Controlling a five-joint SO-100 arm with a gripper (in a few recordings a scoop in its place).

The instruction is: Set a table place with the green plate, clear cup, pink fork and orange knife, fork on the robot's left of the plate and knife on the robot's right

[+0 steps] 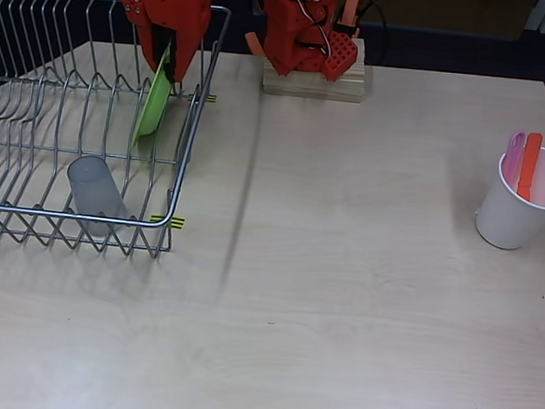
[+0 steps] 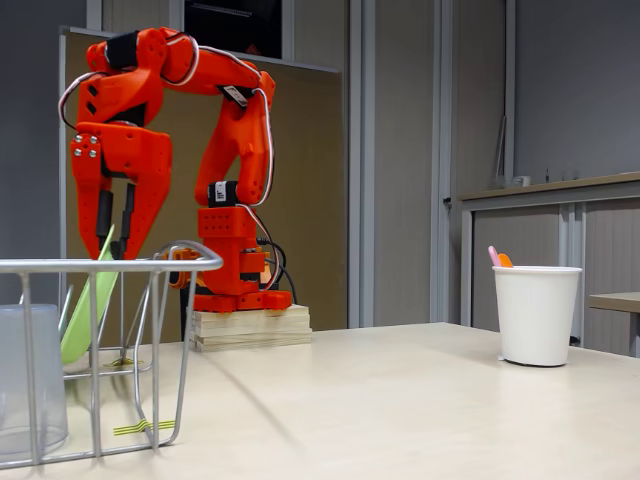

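Two things stood in the white cup (image 1: 520,214) at the right of the table (image 1: 340,312) in the overhead view: the pink fork (image 1: 513,156) and the orange knife (image 1: 530,164), side by side. The green plate (image 1: 154,100) stood on its edge in the wire rack (image 1: 36,104) at the left. The claw (image 1: 167,61) hung right over the plate's top edge, with a finger on each side of it. I could not tell if the fingers pinched the plate or only sat beside it. The clear cup (image 1: 96,187) sat in the rack too, near its front corner, well apart from the plate. No words could be read on any of the things.
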